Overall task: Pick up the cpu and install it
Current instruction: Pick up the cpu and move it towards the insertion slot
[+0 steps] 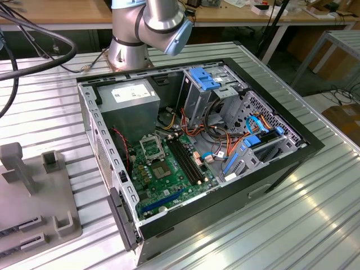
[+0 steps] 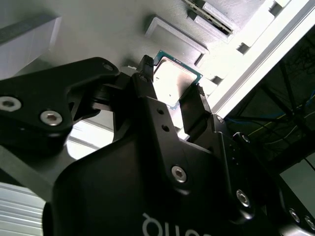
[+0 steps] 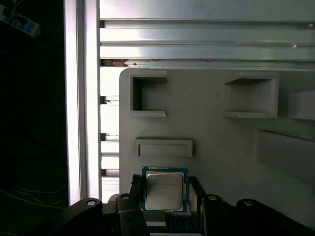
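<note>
First wrist view: claw [image 3: 165, 180] closed on the cpu [image 3: 165, 192], gripping two opposite edges.
Cpu face: silver-grey, green rim.
Backdrop: grey holder plate [image 3: 221, 147] on ribbed counter [image 3: 197, 44].

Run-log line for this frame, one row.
phase: pick | tool: at cpu, hold unconfirmed | cpu: over grey fixture | install: not done

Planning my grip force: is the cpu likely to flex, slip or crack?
Probably rigid: the cpu shows a flat metal face on a thin green board. The thin edges offer the claw little hold, so it may slip. Small, so likely light.
</note>
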